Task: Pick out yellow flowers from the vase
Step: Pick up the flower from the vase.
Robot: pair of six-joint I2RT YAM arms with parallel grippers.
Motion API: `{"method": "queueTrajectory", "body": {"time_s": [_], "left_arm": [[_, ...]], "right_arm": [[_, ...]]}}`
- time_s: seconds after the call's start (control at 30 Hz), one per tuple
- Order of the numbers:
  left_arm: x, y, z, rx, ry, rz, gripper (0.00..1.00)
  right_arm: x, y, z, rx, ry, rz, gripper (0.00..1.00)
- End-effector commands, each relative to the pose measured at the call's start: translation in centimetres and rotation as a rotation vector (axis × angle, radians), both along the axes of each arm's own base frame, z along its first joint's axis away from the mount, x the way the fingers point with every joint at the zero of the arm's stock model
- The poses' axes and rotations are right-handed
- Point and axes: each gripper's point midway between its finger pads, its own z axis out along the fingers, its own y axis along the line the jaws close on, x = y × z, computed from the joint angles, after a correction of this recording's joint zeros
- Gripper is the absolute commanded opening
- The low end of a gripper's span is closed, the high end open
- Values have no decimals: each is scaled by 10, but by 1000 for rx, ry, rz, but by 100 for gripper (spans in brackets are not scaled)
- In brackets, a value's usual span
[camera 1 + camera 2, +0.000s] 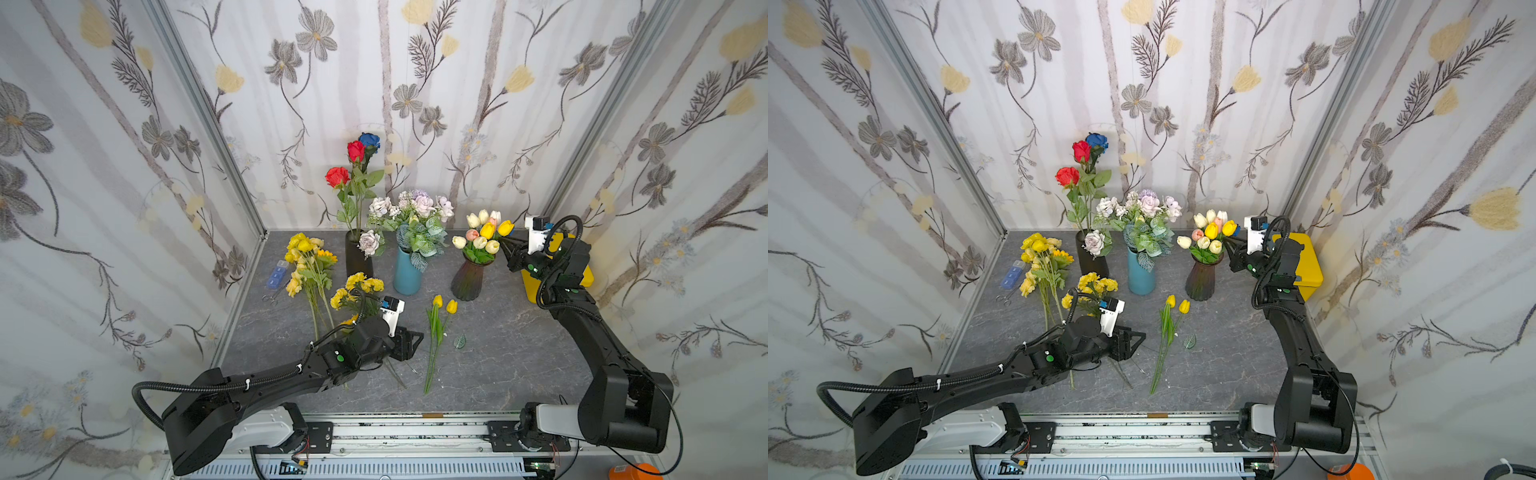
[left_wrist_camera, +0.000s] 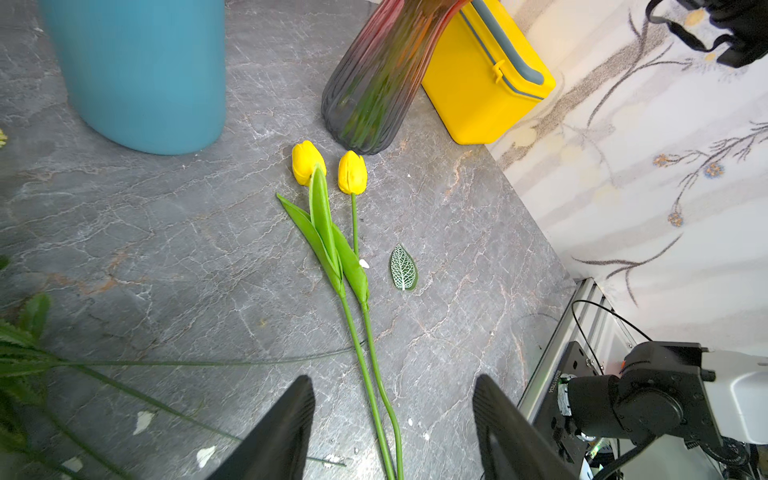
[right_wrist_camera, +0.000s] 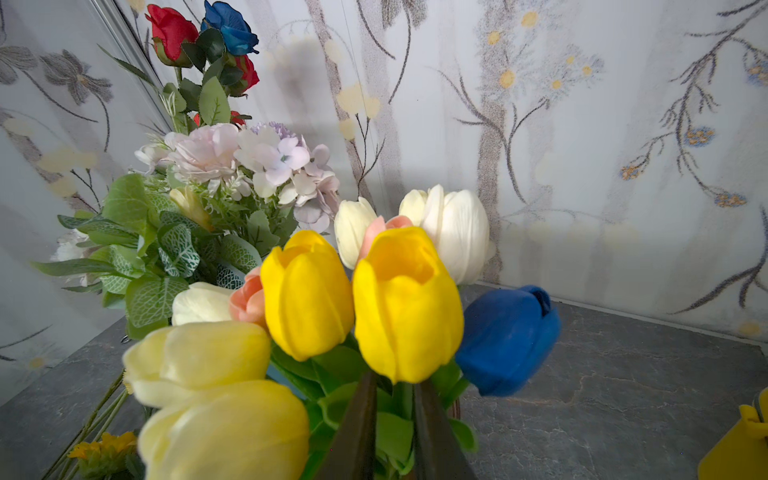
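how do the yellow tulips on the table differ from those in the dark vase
The table tulips lie flat, whole stems showing; the vase tulips stand upright in the dark vase. The table tulips are a bare pair; the vase tulips crowd among white and pink ones, right fingers flanking one stem. All are bright yellow buds.

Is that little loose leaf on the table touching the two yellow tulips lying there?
No, the loose leaf lies on the table beside the two yellow tulips, with bare stone showing between them.
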Motion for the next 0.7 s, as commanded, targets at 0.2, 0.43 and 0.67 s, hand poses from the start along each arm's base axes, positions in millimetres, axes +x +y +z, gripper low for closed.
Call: {"method": "queueTrajectory", "body": {"time_s": [0.2, 0.43, 0.67], "left_arm": [[5, 1, 5, -24, -20, 23, 65], [5, 2, 3, -25, -16, 29, 65], [4, 5, 4, -27, -20, 35, 67]], "right_arm": [[5, 9, -2, -25, -30, 25, 15], [12, 17, -6, -34, -27, 18, 16], [18, 9, -2, -33, -51, -44, 22]]}}
